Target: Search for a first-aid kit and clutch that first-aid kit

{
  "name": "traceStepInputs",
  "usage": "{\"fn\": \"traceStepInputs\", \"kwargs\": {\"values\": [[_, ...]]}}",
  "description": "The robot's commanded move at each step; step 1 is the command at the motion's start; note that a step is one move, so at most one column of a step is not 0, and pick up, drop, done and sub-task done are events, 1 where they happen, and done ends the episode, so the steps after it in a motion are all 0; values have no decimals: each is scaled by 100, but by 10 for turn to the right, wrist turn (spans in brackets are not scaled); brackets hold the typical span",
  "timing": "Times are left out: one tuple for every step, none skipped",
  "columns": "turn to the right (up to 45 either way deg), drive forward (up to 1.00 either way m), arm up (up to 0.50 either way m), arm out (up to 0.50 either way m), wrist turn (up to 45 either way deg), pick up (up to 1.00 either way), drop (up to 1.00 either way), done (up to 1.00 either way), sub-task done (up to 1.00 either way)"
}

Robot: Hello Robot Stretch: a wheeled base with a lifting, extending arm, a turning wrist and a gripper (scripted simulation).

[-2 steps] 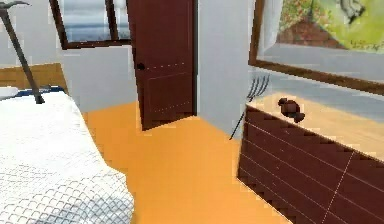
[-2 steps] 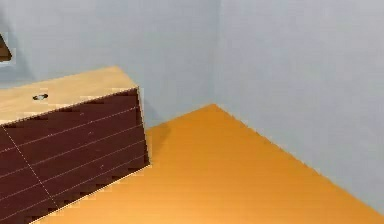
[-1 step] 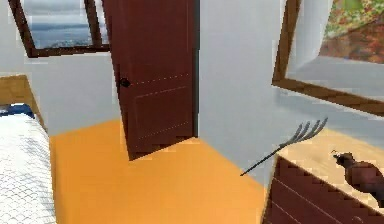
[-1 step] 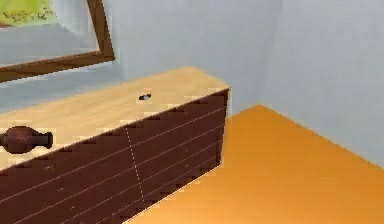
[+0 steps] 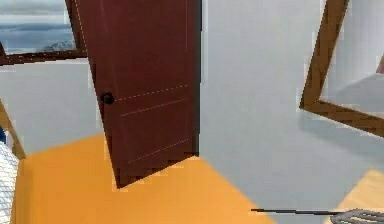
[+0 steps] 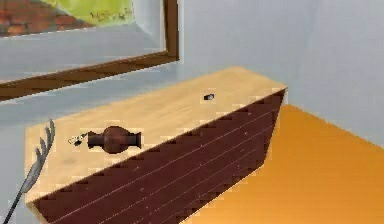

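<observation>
Looking ahead, I face a dark red-brown door [image 5: 145,80] with a small dark knob [image 5: 106,98] on its left edge. It stands at an angle to the pale wall [image 5: 250,100] over an orange floor [image 5: 160,190]. A brown-framed window [image 5: 40,35] sits at the forward view's upper left. A wide wooden frame [image 5: 322,70] hangs tilted at its right.

The arm side view gives me what the forward one lacks: a long chest of drawers [image 6: 190,165] with a light wood top and dark reddish fronts, set against the wall. A dark brown, vase-like thing [image 6: 112,139] lies on its side on the top, toward the arm side view's left. A tiny dark speck [image 6: 75,140] lies just beside it, and another small dark bit [image 6: 209,97] lies well apart, toward the right end. Thin grey curved prongs [image 6: 38,150] rise at the chest's left end; I cannot tell what they belong to. Above the chest a brown-framed pane [image 6: 100,30] shows brick and greenery.

I cannot tell where the first-aid kit is, and I cannot tell the state of my hand.
</observation>
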Motion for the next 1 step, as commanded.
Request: {"fn": "traceStepInputs", "kwargs": {"values": [[-390,0,0,0,0,0,0,0,0]]}}
